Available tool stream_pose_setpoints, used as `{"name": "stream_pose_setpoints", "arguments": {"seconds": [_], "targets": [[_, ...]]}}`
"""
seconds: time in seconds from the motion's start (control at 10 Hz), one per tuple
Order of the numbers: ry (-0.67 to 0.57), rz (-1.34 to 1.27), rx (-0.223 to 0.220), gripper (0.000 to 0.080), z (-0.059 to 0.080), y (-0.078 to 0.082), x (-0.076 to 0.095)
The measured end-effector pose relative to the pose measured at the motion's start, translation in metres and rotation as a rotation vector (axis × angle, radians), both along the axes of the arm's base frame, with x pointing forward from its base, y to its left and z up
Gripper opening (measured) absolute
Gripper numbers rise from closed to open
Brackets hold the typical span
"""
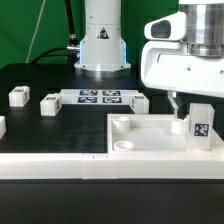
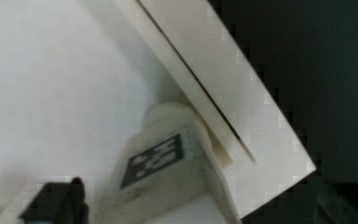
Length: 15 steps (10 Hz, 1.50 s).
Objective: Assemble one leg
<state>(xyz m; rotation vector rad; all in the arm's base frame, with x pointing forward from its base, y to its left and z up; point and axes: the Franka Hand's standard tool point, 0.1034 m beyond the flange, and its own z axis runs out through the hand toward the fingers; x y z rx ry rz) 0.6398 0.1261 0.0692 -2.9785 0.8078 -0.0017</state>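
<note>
A small white leg with a black-and-white tag stands upright at the right end of the large white panel, close to its corner. My gripper hangs right over it, one finger down beside the leg. In the wrist view the leg lies against the panel's raised edge. A dark finger shows with a gap between it and the leg; the other finger shows at the lower right. My gripper looks open around the leg.
Two more legs lie on the black table at the exterior view's left, and a third part shows at the left edge. The marker board lies in front of the robot base.
</note>
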Motion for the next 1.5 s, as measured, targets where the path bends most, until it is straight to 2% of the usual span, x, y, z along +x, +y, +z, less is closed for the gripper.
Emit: {"name": "stream_pose_setpoints", "arguments": {"seconds": [0.2,0.4,0.7,0.8,0.9,1.2,1.4,1.5], "targets": [[-0.013,0.215,-0.048,0.0649,0.001,0.0,0.001],[-0.013,0.356,-0.048,0.0649,0.0,-0.007,0.001],[-0.012,0.368,-0.049,0.0627,0.0,-0.008,0.001],[-0.012,0.368,-0.049,0.045,0.0,-0.008,0.001],[-0.012,0.368,-0.049,0.0315,0.0,-0.008,0.001],[-0.011,0.343,-0.048,0.0289,0.0,-0.008,0.001],[-0.002,0.136,-0.022,0.0289,-0.001,-0.012,0.0],[0.004,0.025,-0.027,0.0289,-0.001,-0.016,-0.001]]}}
